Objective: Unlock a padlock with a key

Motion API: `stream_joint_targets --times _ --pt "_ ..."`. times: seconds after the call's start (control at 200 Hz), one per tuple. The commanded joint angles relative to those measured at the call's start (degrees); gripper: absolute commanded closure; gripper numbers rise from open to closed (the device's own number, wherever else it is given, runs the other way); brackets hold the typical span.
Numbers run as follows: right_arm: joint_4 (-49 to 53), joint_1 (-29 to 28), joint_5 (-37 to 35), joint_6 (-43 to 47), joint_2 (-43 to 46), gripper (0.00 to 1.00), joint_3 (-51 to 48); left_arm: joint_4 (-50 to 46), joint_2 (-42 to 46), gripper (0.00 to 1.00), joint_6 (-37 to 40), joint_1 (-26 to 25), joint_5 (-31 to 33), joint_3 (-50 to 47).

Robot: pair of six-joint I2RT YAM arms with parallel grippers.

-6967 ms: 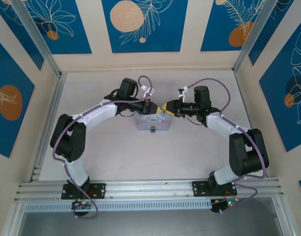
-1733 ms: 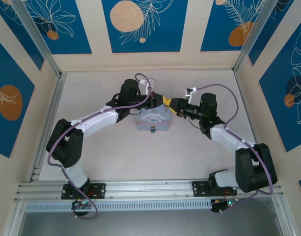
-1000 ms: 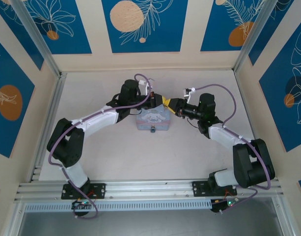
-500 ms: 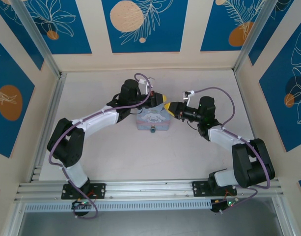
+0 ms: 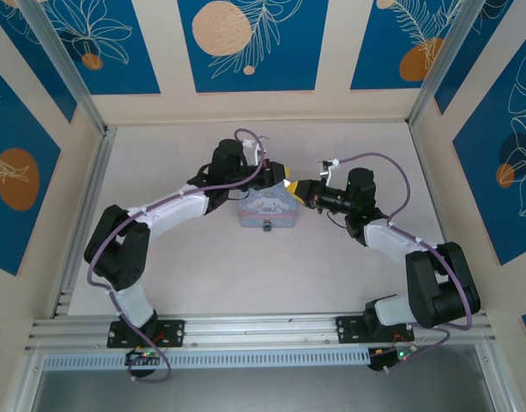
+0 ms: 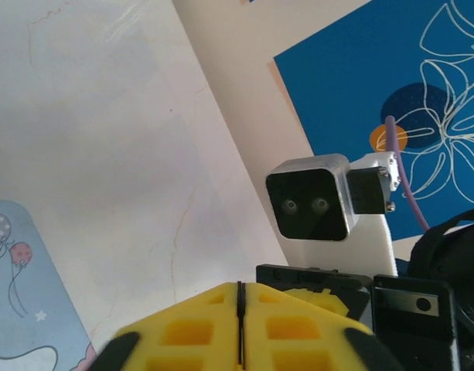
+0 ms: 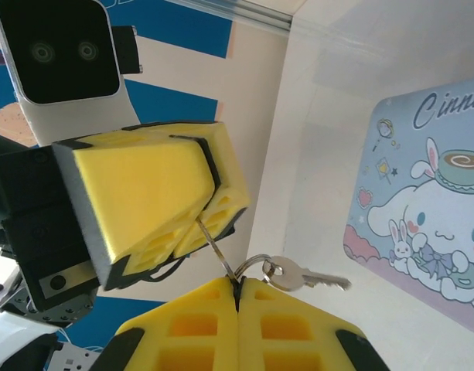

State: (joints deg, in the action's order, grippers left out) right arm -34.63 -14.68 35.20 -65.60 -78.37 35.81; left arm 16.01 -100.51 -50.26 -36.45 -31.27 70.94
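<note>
Right wrist view: the right gripper (image 7: 237,287) is clamped on a key ring (image 7: 252,267). The key (image 7: 308,275) projects sideways from the ring, clear of the tin (image 7: 422,232). A thin wire (image 7: 213,241) runs from the ring to the pad seam of the left gripper (image 7: 213,189). Its pads stand together, but whether they clamp the wire cannot be told. Top external view: the padlock (image 5: 267,227) sits at the tin's near wall on the bench (image 5: 331,275), apart from both grippers.
</note>
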Motion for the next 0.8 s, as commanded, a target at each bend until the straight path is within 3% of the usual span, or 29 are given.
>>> stream_joint_targets --times 0.0,0.06,0.13,0.52,0.675,0.795 --pt "8.86 -0.76 -3.43 5.74 2.92 1.00 2.63 -3.35 -0.26 0.61 -1.55 0.01 2.26 2.15" --pt "14.91 -1.33 -6.07 9.04 4.22 1.00 3.85 -4.99 0.20 0.48 -2.65 0.41 3.54 2.26" --pt "21.10 -1.92 -9.32 12.88 5.54 1.00 5.06 -6.86 0.93 0.42 -4.55 1.01 4.91 2.07" --pt "39.79 -11.30 -31.46 32.57 6.92 1.00 12.67 -18.91 1.87 0.37 -19.17 1.93 5.96 5.05" --pt "40.85 -14.39 -35.40 37.42 6.31 1.00 13.73 -30.66 0.85 0.36 -18.51 1.90 6.35 10.62" --pt "41.04 -16.55 -36.69 39.96 5.60 1.00 14.61 -32.67 0.65 0.37 -19.50 1.90 6.15 10.90"
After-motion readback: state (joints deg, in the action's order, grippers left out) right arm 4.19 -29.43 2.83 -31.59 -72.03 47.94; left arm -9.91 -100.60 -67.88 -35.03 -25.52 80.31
